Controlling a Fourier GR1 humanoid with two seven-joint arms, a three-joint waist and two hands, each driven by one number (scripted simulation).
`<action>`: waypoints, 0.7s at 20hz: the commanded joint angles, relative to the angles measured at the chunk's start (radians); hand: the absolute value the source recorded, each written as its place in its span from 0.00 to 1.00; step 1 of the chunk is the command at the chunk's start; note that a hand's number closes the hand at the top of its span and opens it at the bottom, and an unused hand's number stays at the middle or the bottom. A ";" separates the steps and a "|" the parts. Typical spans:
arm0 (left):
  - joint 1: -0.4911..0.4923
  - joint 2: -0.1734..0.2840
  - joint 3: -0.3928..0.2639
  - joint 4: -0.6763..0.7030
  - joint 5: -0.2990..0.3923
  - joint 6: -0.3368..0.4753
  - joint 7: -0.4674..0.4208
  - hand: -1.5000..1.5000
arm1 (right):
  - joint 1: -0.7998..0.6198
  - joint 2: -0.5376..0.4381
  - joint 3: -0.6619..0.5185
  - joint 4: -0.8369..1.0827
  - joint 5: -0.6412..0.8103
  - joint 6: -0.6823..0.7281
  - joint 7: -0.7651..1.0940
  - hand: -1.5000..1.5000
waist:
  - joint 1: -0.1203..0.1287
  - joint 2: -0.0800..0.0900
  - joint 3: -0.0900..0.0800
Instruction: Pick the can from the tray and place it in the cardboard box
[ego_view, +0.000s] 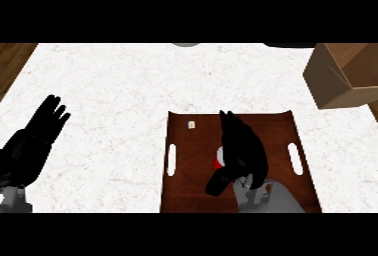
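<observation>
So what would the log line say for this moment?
phase: reaching | right robot hand: open, over can on tray | left robot hand: resting open | cardboard box: far right

one tray (184, 200), one can (218, 161) largely hidden, one cardboard box (343, 75), two hands: left hand (40, 132), right hand (240, 150).

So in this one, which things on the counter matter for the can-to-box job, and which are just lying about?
Job:
- can, mostly hidden under the right hand
- tray
- cardboard box

Lying about:
- small pale item near the tray's far edge
- left hand, open and resting at the left
</observation>
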 joint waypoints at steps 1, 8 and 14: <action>0.007 0.004 0.017 -0.004 0.010 -0.019 0.015 0.50 | -0.099 0.014 -0.053 0.088 -0.034 0.043 0.161 0.00 | 0.006 0.002 0.000; 0.000 -0.033 0.010 0.006 -0.033 -0.004 -0.010 0.50 | -0.020 0.014 0.033 0.063 -0.012 0.033 0.203 0.00 | 0.000 -0.001 0.000; -0.051 -0.068 -0.010 0.032 -0.063 0.008 0.003 0.50 | -0.061 0.014 0.001 0.178 -0.022 0.000 0.136 0.00 | 0.002 0.001 0.000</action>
